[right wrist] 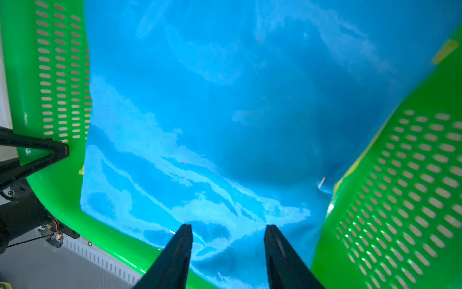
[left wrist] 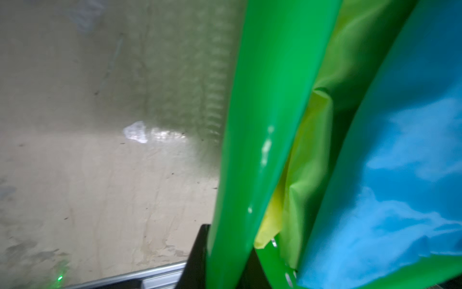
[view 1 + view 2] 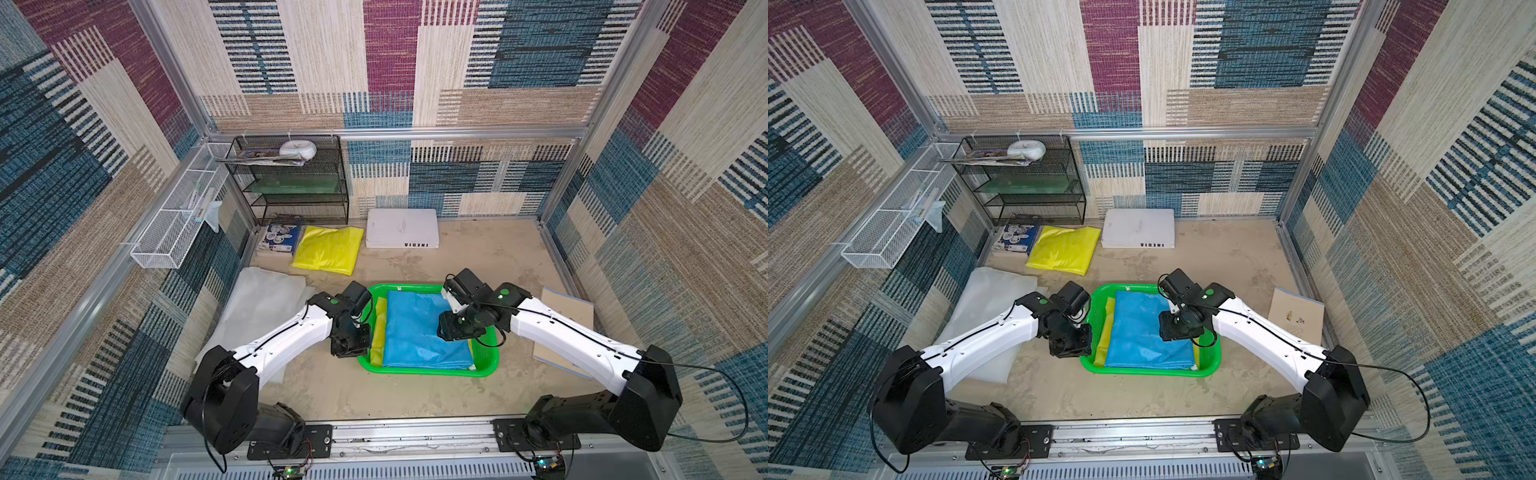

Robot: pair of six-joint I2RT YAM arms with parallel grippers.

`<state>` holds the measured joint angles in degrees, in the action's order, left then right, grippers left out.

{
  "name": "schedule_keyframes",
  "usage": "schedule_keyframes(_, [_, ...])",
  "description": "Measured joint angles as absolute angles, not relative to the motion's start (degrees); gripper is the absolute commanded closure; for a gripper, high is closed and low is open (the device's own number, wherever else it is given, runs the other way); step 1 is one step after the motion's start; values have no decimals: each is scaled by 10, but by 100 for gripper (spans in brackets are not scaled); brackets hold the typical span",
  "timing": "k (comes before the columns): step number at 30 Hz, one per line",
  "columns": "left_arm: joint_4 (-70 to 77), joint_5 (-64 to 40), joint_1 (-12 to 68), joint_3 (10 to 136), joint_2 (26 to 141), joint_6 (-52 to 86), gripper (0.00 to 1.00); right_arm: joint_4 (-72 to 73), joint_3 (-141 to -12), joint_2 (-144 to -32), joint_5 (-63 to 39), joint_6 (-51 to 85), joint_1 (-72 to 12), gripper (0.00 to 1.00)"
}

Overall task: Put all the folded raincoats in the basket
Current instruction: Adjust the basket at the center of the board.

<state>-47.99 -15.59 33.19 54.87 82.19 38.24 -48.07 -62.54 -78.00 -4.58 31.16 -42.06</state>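
The green basket (image 3: 428, 371) (image 3: 1142, 371) sits mid-table between my arms. A blue folded raincoat (image 3: 415, 328) (image 3: 1138, 328) (image 1: 225, 112) lies flat inside it, on top of a yellow folded sheet (image 3: 379, 328) (image 2: 307, 162) that shows along the left side. My left gripper (image 3: 351, 343) (image 2: 225, 250) is at the basket's left edge, and its fingers are shut on the rolled green rim (image 2: 262, 100). My right gripper (image 3: 459, 328) (image 1: 228, 230) hovers over the right part of the blue raincoat, open, with nothing between its fingers.
Behind the basket lie another yellow folded raincoat (image 3: 328, 249), a booklet (image 3: 280, 239) and a white box (image 3: 402, 228). A black mesh rack (image 3: 291, 178) and a white wire basket (image 3: 183, 212) stand back left. A translucent sheet (image 3: 257, 307) lies left, a brown card (image 3: 565, 324) right.
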Motion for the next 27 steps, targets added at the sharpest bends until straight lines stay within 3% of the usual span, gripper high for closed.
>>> schedule_keyframes(3, [-418,-194,338,552,840,401,100,-477,-629,-782,-45,312,-418,47])
schedule_keyframes(10, [-395,-172,330,589,879,465,100,-466,-649,-796,-35,297,-373,47])
schedule_keyframes(19, [-371,-158,321,740,1018,510,100,-464,-672,-805,-36,267,-315,47])
schedule_keyframes(23, [-374,-159,320,826,1083,503,60,-468,-678,-806,-38,261,-305,47])
schedule_keyframes(25, [-385,-134,320,863,1099,492,58,-470,-682,-806,-39,258,-305,46])
schedule_keyframes(27, [-398,-120,316,881,1089,477,49,-473,-687,-803,-42,255,-305,45])
